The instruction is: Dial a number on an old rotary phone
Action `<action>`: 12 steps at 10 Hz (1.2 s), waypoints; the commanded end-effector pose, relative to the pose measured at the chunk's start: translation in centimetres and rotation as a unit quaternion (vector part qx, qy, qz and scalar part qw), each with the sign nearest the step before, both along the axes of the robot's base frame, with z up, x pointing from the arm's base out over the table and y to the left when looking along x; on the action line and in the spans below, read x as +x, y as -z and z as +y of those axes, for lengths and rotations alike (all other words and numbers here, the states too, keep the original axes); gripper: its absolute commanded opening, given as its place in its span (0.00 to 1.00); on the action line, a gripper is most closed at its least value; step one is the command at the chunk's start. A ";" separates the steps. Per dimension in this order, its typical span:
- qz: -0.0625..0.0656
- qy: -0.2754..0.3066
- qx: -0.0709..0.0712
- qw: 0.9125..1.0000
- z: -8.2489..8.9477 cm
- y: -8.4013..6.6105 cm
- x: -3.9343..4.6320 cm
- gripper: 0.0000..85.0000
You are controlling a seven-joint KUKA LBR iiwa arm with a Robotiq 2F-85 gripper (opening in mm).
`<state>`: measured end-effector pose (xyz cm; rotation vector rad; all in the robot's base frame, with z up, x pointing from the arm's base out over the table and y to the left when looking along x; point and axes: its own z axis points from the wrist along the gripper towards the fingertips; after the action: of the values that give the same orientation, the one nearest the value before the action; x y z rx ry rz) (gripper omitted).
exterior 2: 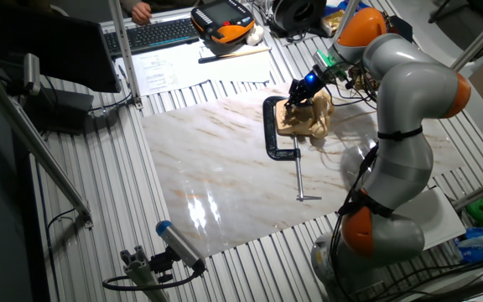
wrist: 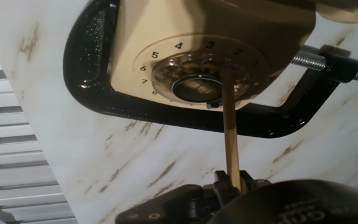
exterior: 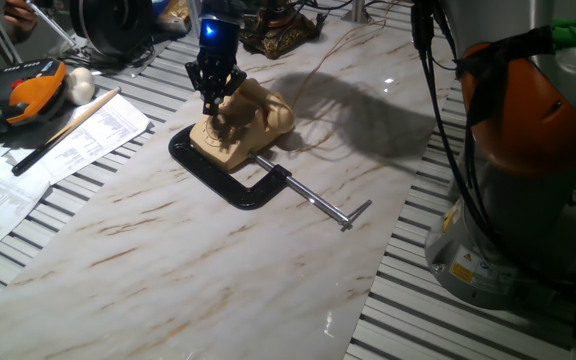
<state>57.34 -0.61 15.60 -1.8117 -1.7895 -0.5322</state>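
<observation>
Now dialing, apparently — pincer (wrist: 232, 180) pinching a thin wooden stick (wrist: 229, 124), tip set into a finger hole near digit 2 on the dial (wrist: 197, 78). Next, probably: sweep round the dial, keeping the tip seated. One old rotary phone (exterior: 243, 125), mid-surface (exterior: 168, 260), held by one black C-clamp (exterior: 233, 185) — one stick, one pincer.

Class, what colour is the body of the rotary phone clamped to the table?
Cream-beige. The rotary phone shows it best in the hand view, against the black C-clamp.
</observation>
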 end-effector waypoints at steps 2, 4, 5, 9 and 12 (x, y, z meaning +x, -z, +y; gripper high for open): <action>-0.003 -0.001 -0.008 1.000 0.0 0.0 0.04 0.00; -0.003 0.003 -0.013 1.000 0.0 0.0 0.04 0.00; -0.004 0.007 -0.021 1.000 0.0 0.0 0.04 0.00; 0.000 0.010 -0.023 1.000 0.0 0.0 0.04 0.00; 0.000 0.000 -0.027 1.000 0.0 0.0 0.04 0.00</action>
<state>57.37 -0.62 15.63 -1.8447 -1.8210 -0.4882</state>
